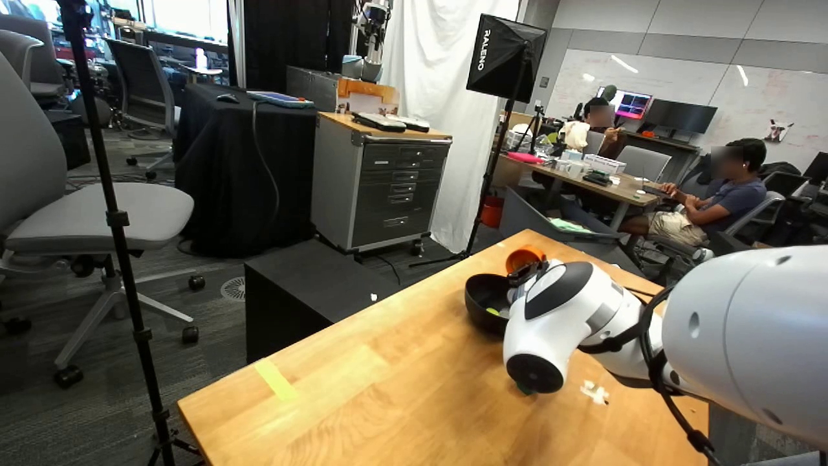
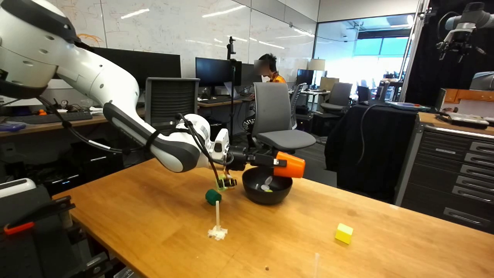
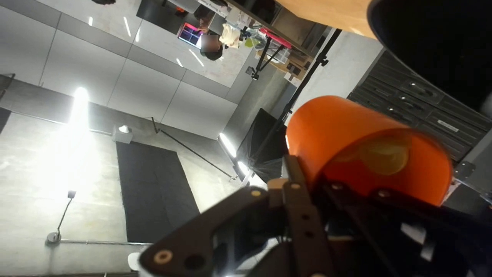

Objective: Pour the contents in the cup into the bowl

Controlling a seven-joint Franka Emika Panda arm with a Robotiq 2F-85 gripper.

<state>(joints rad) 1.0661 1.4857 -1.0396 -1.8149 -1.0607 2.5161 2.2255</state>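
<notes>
Gripper [image 2: 278, 160], black and 2-fingered, is clamped on a small orange-red plastic cup [image 2: 291, 166], tipped sideways; inside the cup a pale yellow patch [image 3: 386, 156] shows, contents or not I cannot tell. Below the gripper stands a round black bowl [image 2: 266, 197] with a yellow-green bit [image 2: 269, 190] inside. Behind the gripper, toward the white arm [image 2: 112, 85], lies a dark green short cylinder [image 2: 213, 197].

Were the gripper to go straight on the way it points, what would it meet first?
Beyond the orange cup held in the gripper, the way nearby looks free in an exterior view; the black bowl seems to sit below that line. Background depth is unclear.
</notes>
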